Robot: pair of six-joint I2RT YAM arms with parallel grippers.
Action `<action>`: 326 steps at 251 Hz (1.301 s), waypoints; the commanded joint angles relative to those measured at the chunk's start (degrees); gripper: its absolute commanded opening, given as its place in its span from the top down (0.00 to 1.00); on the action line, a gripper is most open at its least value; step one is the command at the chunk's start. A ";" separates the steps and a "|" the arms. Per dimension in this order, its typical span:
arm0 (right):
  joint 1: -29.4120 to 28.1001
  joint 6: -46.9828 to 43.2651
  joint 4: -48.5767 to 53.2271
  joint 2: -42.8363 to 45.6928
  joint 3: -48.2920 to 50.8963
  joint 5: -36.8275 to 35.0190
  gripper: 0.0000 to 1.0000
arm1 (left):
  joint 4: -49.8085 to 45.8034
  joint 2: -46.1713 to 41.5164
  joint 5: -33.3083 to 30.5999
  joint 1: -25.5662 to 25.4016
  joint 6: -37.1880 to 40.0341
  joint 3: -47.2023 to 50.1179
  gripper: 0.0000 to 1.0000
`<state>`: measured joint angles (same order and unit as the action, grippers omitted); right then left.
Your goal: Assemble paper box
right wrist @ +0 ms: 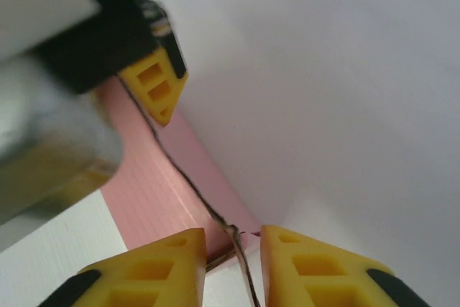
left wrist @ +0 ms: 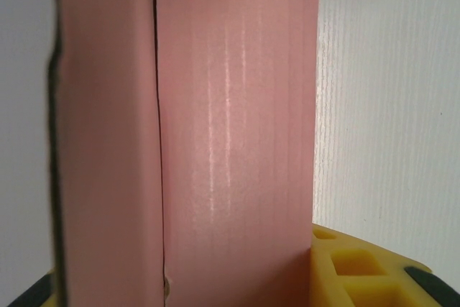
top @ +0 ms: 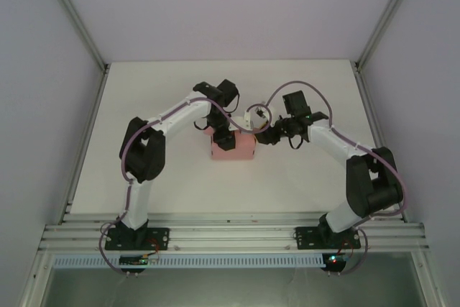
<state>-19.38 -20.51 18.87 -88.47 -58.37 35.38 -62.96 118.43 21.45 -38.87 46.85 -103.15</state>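
The pink paper box (top: 241, 152) lies folded up as a small rectangular block in the middle of the white table. My left gripper (top: 224, 139) comes down on its left half. In the left wrist view the paper box (left wrist: 230, 141) stands between the yellow fingers (left wrist: 359, 271), with the left gripper (left wrist: 180, 271) shut on it. A seam runs down the card left of centre. My right gripper (top: 263, 136) is at the box's right end. There the right gripper (right wrist: 232, 239) stands slightly open, a thin card edge of the paper box (right wrist: 154, 192) lying loose between its fingertips.
Pale enclosure walls (top: 43, 106) ring the table (top: 165, 91). An aluminium rail (top: 230, 235) carrying both arm bases runs along the near edge. A looped cable with a white connector (top: 253, 114) hangs just behind the box. The left gripper's finger (right wrist: 154, 84) shows close by in the right wrist view.
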 commanded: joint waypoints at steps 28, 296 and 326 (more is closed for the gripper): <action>-0.69 -2.24 4.83 0.66 -1.96 1.63 0.91 | 0.03 -0.30 1.31 0.18 -0.82 -0.32 0.69; -15.84 41.03 -21.21 12.30 18.25 -27.12 1.00 | 15.59 -4.70 -3.65 -2.44 -14.59 7.61 0.68; -16.19 38.17 -26.84 12.88 23.55 -26.27 1.00 | 15.99 -4.68 -3.60 -2.39 -14.92 7.88 0.67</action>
<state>-32.69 21.15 -3.88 -75.66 -40.69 4.38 -53.82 114.41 18.52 -41.34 34.83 -95.98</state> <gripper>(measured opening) 0.057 0.368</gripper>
